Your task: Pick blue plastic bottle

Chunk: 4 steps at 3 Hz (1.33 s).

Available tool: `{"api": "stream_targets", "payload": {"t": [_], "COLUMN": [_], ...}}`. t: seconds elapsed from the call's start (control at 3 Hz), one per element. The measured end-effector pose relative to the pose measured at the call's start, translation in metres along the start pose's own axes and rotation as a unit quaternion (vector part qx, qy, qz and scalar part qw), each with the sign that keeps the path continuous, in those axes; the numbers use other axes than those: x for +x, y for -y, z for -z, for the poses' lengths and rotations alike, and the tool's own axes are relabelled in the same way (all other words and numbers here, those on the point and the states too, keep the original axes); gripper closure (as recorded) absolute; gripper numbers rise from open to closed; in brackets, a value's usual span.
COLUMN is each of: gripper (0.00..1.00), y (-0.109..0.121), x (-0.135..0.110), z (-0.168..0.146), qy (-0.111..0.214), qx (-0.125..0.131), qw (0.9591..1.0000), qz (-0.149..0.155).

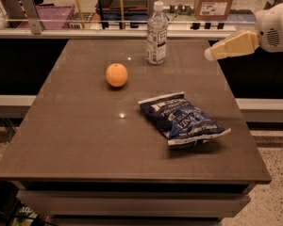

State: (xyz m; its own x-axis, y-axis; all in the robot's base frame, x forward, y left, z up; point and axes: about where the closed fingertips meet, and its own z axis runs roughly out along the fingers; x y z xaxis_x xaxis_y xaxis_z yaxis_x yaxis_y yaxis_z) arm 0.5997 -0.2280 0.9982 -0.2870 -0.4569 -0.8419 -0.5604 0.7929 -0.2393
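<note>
The blue plastic bottle is a slim clear bottle with a white cap and a pale label. It stands upright near the far edge of the brown table. My gripper is cream-coloured and comes in from the right. It points left and hovers above the table's far right edge, well to the right of the bottle and apart from it. It holds nothing that I can see.
An orange sits left of and nearer than the bottle. A dark blue snack bag lies on the right half of the table. Behind the table are a rail, shelves and a cardboard box.
</note>
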Motion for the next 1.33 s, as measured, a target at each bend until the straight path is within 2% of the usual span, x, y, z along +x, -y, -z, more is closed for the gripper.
{"api": "stream_targets", "payload": {"t": [0.67,1.0,1.33], "gripper": [0.0,0.0,0.0], "y": [-0.031,-0.038,-0.037], "x": [0.011,0.006,-0.005], "z": [-0.065,-0.096,-0.12], "qy": [0.012,0.031,0.055], "qx": [0.004,0.004,0.003], "qw": [0.9986,0.9975,0.9966], "qz": [-0.051,-0.063,-0.062]}}
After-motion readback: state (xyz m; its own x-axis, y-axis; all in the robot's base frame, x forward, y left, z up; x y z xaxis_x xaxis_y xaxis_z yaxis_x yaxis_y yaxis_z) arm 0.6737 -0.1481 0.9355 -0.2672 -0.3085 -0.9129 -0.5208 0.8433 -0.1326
